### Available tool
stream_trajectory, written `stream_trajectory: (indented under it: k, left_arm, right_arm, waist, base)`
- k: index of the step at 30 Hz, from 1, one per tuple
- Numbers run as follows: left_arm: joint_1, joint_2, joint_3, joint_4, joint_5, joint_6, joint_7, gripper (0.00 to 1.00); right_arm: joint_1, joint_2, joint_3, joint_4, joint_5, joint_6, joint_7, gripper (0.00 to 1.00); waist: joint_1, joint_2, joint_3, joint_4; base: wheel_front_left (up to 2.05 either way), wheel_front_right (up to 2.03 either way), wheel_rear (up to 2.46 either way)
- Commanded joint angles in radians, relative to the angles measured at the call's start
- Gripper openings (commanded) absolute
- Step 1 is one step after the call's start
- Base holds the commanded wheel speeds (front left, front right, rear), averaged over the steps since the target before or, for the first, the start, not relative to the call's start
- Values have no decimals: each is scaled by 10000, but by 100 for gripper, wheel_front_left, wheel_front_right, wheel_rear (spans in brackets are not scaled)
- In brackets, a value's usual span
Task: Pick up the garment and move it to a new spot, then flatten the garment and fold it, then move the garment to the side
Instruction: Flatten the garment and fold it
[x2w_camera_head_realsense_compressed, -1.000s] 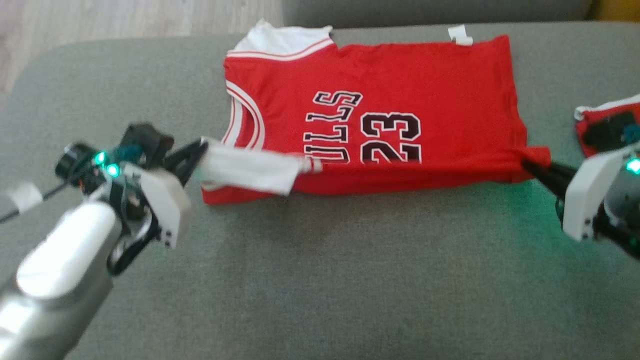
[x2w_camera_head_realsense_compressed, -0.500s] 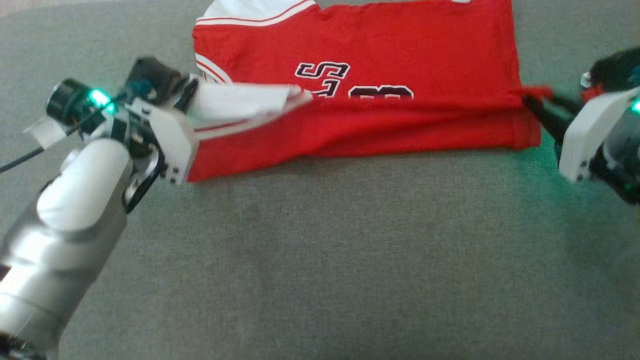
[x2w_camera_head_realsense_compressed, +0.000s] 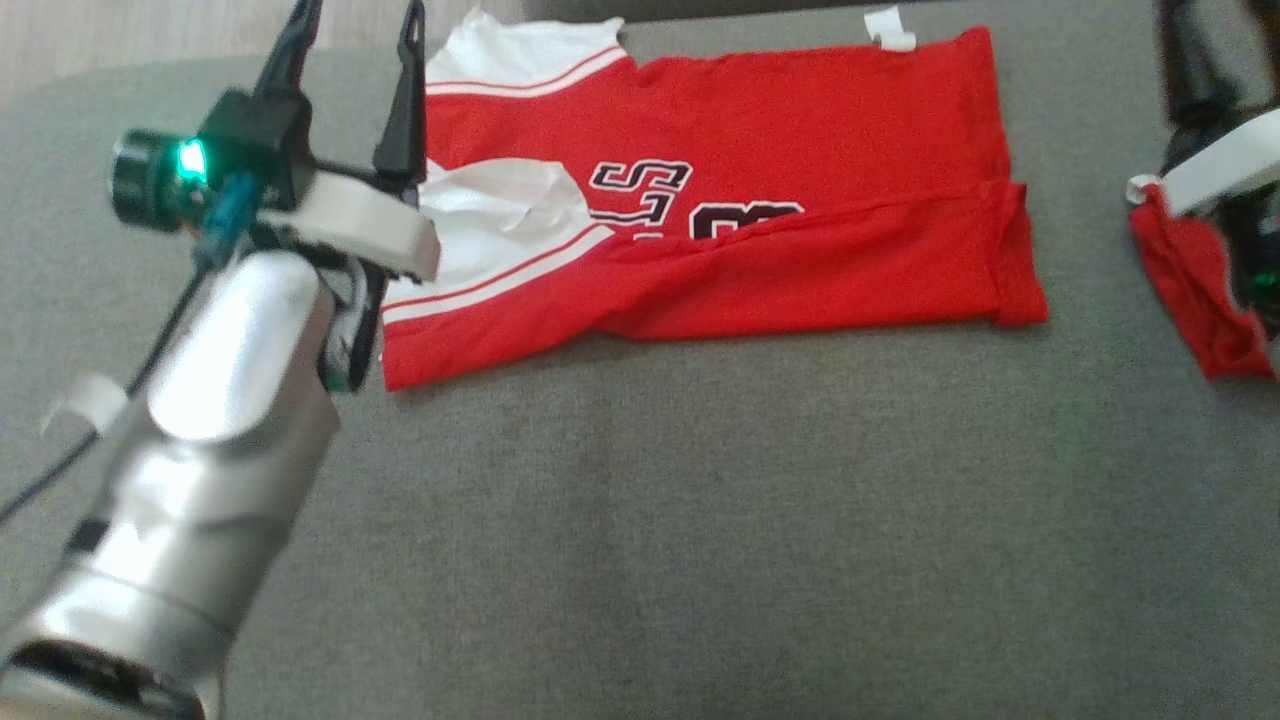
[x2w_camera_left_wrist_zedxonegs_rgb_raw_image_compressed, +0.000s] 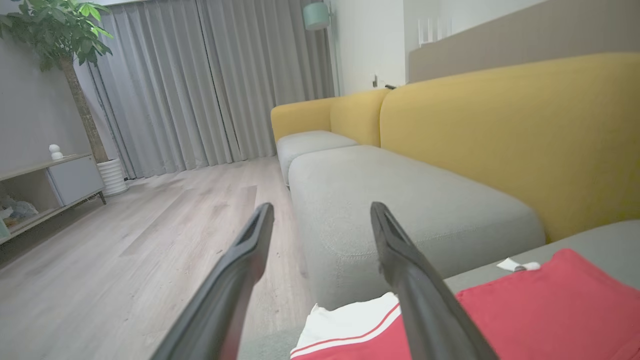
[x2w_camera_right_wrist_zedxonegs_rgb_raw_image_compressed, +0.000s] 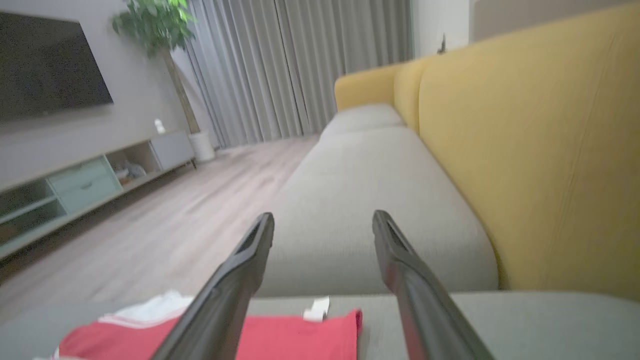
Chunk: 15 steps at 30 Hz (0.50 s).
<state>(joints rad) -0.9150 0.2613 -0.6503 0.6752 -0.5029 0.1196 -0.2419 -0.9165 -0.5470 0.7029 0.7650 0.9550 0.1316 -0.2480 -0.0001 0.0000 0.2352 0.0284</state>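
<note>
My left gripper (x2w_camera_left_wrist_zedxonegs_rgb_raw_image_compressed: 321, 206) has its two fingers spread wide with nothing between them. My right gripper (x2w_camera_right_wrist_zedxonegs_rgb_raw_image_compressed: 322, 215) stands just as wide and just as empty. In the head view the left one sits at 10 o'clock, just beside the shoulder end of the red jersey (x2w_camera_head_realsense_compressed: 800, 150). The right one is at 2 o'clock, above a second red garment (x2w_camera_head_realsense_compressed: 1195, 300). The jersey lies flat at 12 o'clock on the grey cushion (x2w_camera_head_realsense_compressed: 640, 520). Its long axis runs 9 to 3, white-trimmed shoulders toward 9 and hem toward 3. Its near edge is folded up over the lower half of the number.
</note>
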Motion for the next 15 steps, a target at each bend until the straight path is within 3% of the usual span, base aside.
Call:
stream_trajectory:
  k: [1, 6, 7, 11, 15]
  left_arm:
    - [209, 194, 660, -586, -77, 249, -164, 100]
    - [2060, -152, 1770, -2622, 387, 620, -194, 100]
    - [2060, -152, 1770, -2622, 387, 620, -194, 100]
    - [3719, -503, 2415, -3529, 899, 717, -196, 100]
    - [4956, -867, 2963, -3780, 1287, 604, -197, 100]
  right_arm:
    - [477, 119, -1139, -691, -724, -9, -130, 100]
    - [2724, 1387, -4297, -2445, -3184, -9, -134, 100]
    - [2724, 1387, -4297, -2445, -3184, -9, -134, 100]
    - [4743, 2645, -5857, -3744, -5040, -9, -135, 100]
    - [6295, 3783, -6459, -4652, -6164, -9, -136, 100]
  waist:
    - [1, 0, -324, -21]
    - [1, 0, -757, -35]
    - [1, 0, -757, -35]
    - [1, 0, -960, -23]
    - [1, 0, -1067, -76]
  base:
    - [0, 0, 0]
    - [0, 0, 0]
    - [0, 0, 0]
    - [0, 0, 0]
    - [0, 0, 0]
